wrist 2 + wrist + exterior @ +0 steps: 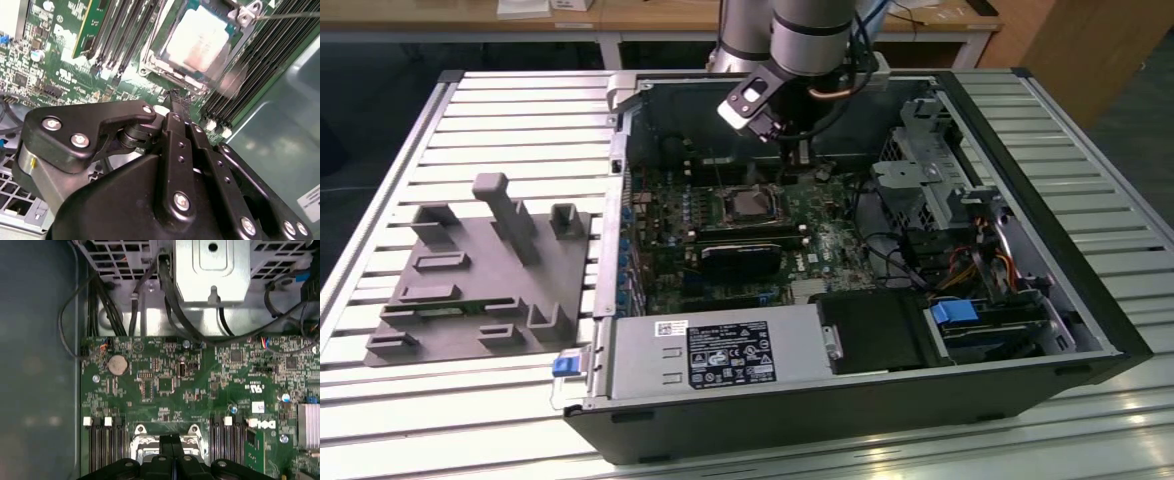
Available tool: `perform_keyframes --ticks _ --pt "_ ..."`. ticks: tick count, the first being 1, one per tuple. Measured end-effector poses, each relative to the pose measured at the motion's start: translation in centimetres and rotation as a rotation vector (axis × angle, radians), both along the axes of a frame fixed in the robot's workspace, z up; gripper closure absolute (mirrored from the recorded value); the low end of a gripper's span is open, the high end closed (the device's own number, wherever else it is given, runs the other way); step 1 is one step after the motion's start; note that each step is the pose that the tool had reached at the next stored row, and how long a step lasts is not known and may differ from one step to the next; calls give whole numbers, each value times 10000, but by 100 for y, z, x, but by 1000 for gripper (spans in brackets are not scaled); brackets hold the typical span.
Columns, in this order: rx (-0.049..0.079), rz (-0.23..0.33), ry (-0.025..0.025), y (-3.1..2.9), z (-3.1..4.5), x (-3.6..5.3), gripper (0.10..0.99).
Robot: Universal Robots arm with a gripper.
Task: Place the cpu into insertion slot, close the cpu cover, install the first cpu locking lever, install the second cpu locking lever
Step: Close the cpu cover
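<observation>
Slatted metal table carries an open computer case, and the arm reaches down into it. Nearest in both wrist views is the gripper. Its black fingers are pressed together with nothing visible between them, and they hang just beside the insertion slot on the green board. Inside that slot lies the cpu, flat, its pale metal face glaring. It looks light and stiff, smooth on top and probably delicate underneath, so the bare edges would be the safe hold, not the face. Whether the cpu cover is down over it cannot be told, because the silvery frame and the slot rim run together. A locking lever, as the thin bright rod past the slot seems to be, runs out of the picture. In the first wrist view the fingers hide much of the slot. Beyond the slot, black cables run to a grey metal cage.
</observation>
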State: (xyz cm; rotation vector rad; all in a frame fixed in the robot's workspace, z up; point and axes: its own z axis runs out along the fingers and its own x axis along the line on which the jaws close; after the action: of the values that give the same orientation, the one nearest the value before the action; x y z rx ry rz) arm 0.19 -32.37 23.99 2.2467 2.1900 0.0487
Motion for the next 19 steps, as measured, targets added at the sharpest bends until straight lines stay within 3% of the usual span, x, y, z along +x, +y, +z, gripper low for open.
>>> perform_keyframes --ticks 6,7,19 --pt "-2 0 -8 0 1 -86 980" --pt "0 0 -10 0 -3 -165 980" --pt "-1 0 -10 -2 -139 -353 980"
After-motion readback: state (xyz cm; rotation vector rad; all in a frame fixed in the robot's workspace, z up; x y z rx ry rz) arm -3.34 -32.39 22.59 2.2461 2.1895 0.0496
